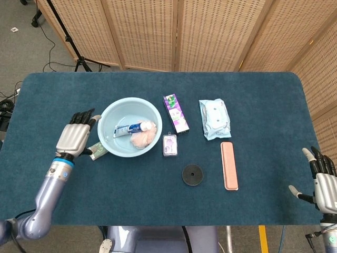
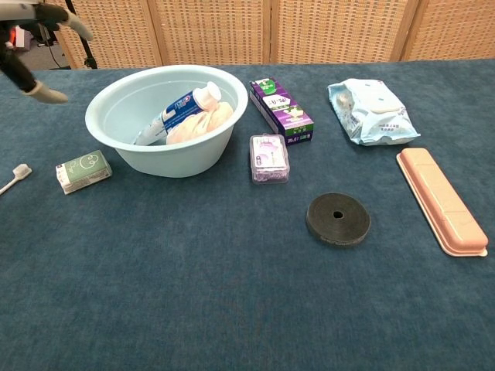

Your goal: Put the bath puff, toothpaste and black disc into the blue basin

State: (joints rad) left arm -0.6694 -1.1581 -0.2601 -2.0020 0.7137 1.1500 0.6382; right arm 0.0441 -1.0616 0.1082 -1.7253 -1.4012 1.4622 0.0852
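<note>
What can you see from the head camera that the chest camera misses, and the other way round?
Only the head view shows the right hand, open at the table's right edge, the whole left hand, also open, and the floor and tripod behind the table. The chest view adds no new thing, but it shows the printed face on the small green packet and the hole through the black disc more plainly. Both show the blue basin holding the toothpaste and bath puff, with the disc outside it.

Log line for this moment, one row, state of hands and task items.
left hand open, beside blue basin | right hand open, idle | toothpaste, bath puff in basin | black disc on table
</note>
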